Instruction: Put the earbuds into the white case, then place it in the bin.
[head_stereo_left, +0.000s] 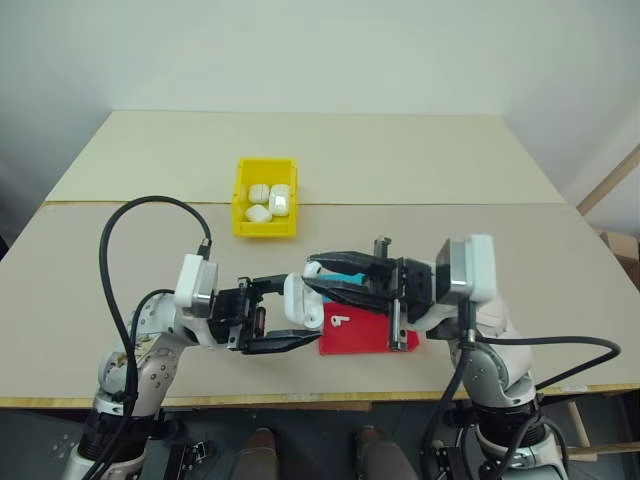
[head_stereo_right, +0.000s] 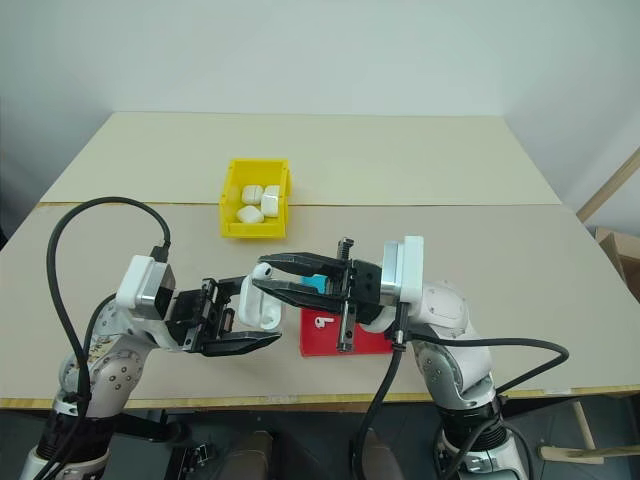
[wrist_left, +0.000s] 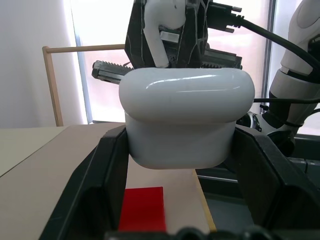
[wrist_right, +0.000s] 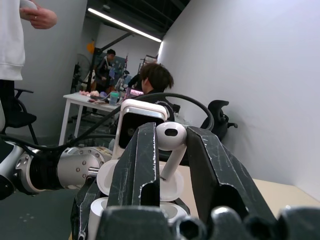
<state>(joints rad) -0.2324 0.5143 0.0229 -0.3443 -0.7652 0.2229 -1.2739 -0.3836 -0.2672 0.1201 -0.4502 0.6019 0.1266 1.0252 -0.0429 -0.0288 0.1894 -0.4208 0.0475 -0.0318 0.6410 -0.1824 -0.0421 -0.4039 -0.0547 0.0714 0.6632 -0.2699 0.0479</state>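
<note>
My left gripper (head_stereo_left: 300, 310) is shut on the white case (head_stereo_left: 300, 300), holding it above the table's front part beside the red tray. My right gripper (head_stereo_left: 312, 277) comes in from the right, just above the case, and is shut on one earbud (wrist_right: 170, 145). In the right wrist view the earbud's stem points down at the case (wrist_right: 167, 187). A second earbud (head_stereo_left: 338, 322) lies on the red tray (head_stereo_left: 365, 340). The yellow bin (head_stereo_left: 264, 229) stands farther back on the table and holds several white cases.
A blue tray (head_stereo_left: 345, 277) shows partly under my right gripper, behind the red tray. A seam runs across the table under the bin. A wooden frame (head_stereo_left: 610, 180) stands off the table's right side. People (wrist_right: 155, 80) are in the room behind.
</note>
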